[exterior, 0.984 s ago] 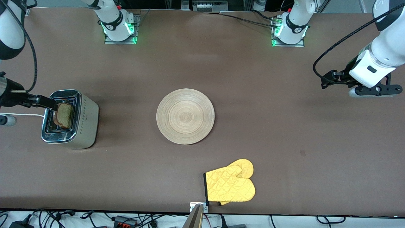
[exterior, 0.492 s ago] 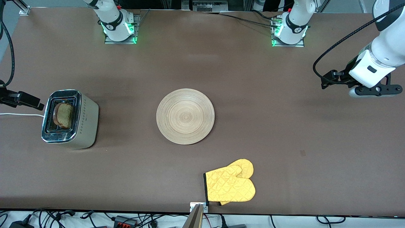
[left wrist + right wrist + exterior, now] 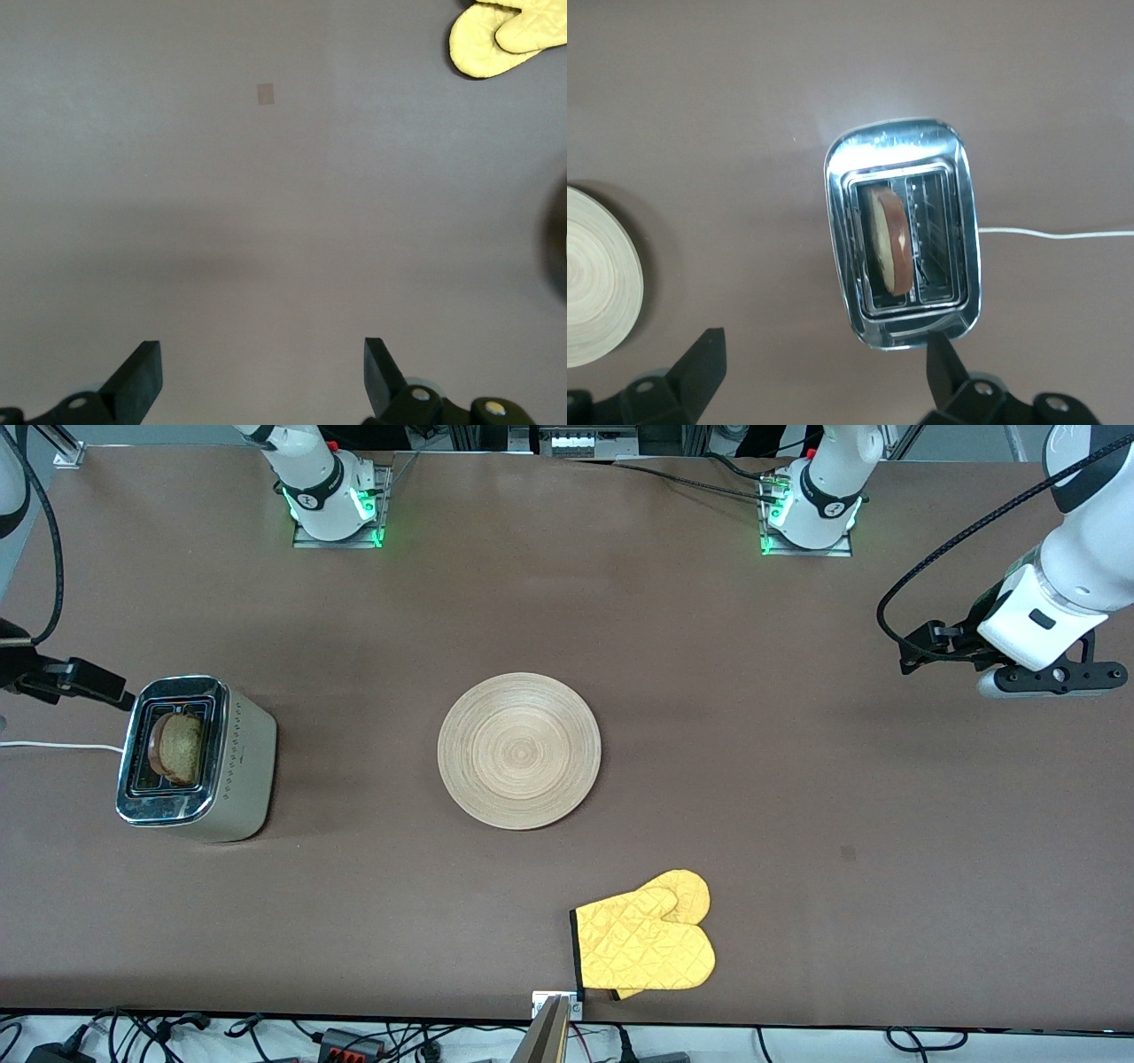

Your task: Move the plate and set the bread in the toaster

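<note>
Brown bread slice sits in the toaster slot.

Near to far, we see a yellow quilted oven mitt (image 3: 645, 945), the round light-wood plate (image 3: 519, 750) mid-desk, the speckled bread (image 3: 177, 746) in the shiny silver toaster (image 3: 237, 766). Right gripper (image 3: 822, 376) hangs over the toaster, left gripper (image 3: 262, 379) over bare desk; both jaws spread, empty.

Two white arms with black joint bands rise from metal base plates lit green; the left arm's base (image 3: 808, 509) carries black cables, and a black hose loops beside its white wrist housing. Black wedge-shaped fingertips (image 3: 137, 376) end the left gripper (image 3: 261, 376) and right gripper (image 3: 824, 367).
</note>
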`<state>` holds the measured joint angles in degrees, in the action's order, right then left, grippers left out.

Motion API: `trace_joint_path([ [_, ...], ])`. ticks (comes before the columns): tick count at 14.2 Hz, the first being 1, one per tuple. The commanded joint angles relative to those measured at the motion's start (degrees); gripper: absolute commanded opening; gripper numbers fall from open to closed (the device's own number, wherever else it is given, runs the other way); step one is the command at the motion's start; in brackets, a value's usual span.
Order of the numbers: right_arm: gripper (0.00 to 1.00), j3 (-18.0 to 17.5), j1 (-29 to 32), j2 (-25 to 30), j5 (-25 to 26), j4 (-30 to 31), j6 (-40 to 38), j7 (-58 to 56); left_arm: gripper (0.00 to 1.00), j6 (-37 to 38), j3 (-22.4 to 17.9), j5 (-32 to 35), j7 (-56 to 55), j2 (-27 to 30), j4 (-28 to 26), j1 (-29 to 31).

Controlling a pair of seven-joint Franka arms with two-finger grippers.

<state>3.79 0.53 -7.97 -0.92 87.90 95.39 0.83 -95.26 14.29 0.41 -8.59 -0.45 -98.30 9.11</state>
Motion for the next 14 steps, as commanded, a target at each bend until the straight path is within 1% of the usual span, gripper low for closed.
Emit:
trace_joint_path([
  [1,1.0,-0.98,0.7,7.34,0.91,9.29,2.7,-1.18,1.0,1.05,-0.05,-0.94,-0.11,-0.17,0.74,0.38],
  [5,1.0,-1.16,0.61,11.57,1.0,13.43,2.7,-1.09,1.0,1.05,-0.05,-0.94,0.07,-0.17,0.74,0.38],
  [14,1.0,-1.16,0.7,11.23,1.09,12.29,2.52,-1.09,1.0,1.05,-0.14,-0.94,0.42,-0.17,0.74,0.65],
])
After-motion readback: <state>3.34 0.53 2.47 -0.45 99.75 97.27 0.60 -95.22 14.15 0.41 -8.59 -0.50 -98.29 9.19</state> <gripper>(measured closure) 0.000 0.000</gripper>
